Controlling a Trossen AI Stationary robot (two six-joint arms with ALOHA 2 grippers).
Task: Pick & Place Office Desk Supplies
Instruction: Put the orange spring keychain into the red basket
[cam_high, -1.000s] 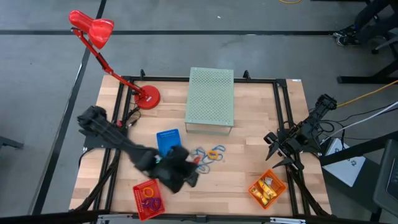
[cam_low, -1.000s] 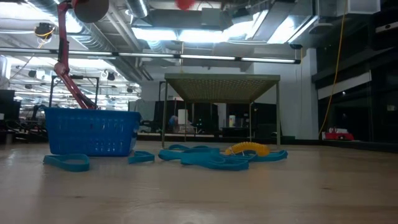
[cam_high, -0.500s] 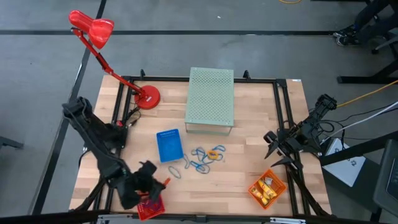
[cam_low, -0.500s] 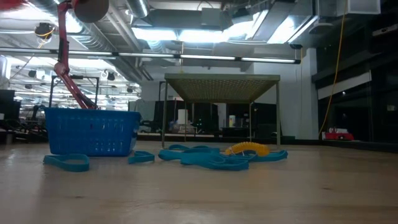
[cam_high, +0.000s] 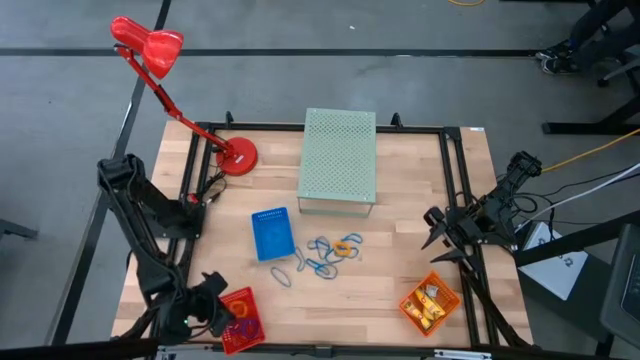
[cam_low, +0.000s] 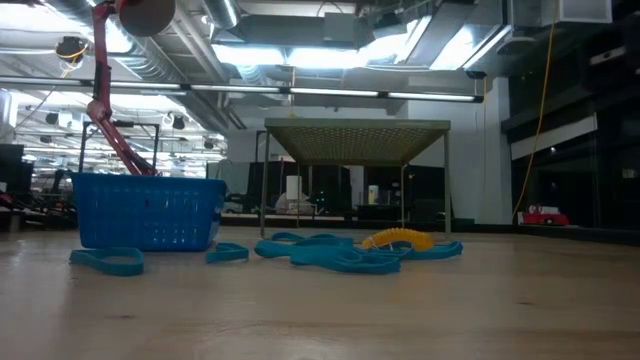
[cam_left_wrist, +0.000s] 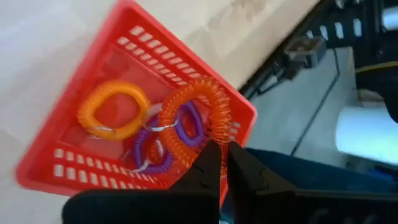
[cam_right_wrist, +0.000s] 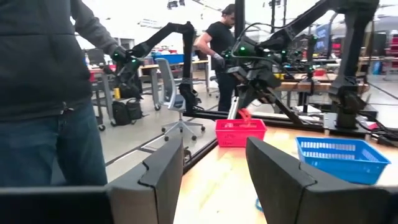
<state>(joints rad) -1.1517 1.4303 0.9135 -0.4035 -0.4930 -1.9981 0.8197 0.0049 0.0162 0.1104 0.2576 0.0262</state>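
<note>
My left gripper (cam_left_wrist: 222, 150) is over the red mesh basket (cam_left_wrist: 74, 146) at the table's near left corner (cam_high: 218, 312), shut on a red-orange coiled loop (cam_left_wrist: 205, 106). An orange coiled loop (cam_left_wrist: 113, 111) and a purple one (cam_left_wrist: 152, 158) lie in that basket. A loose pile of blue loops with one yellow loop (cam_high: 330, 250) (cam_low: 350, 250) rests flat on the middle of the table. My right gripper (cam_right_wrist: 214, 150) is open and waits at the table's right edge (cam_high: 436, 234). My left gripper pinches the red-orange coiled loop between its two fingers, on the stretch of coil nearest the fingertips (cam_left_wrist: 210, 135). The fingers come from above, pointing down into the red basket. The loop spreads out over the basket's inside; whether it rests on the other loops I cannot tell.
A blue mesh basket (cam_high: 272, 233) (cam_low: 148, 210) stands left of the pile. An orange basket (cam_high: 430, 302) with yellow pieces sits near the right front. The pale green perforated box (cam_high: 338, 158) stands at the far middle, the red desk lamp's base (cam_high: 238, 157) beside it. A person stands beyond the table (cam_right_wrist: 43, 93).
My left arm has swung from beside the pile at mid-table toward the near left corner and now sits over the red basket, carrying the red-orange coiled loop with it. The right arm has kept still.
</note>
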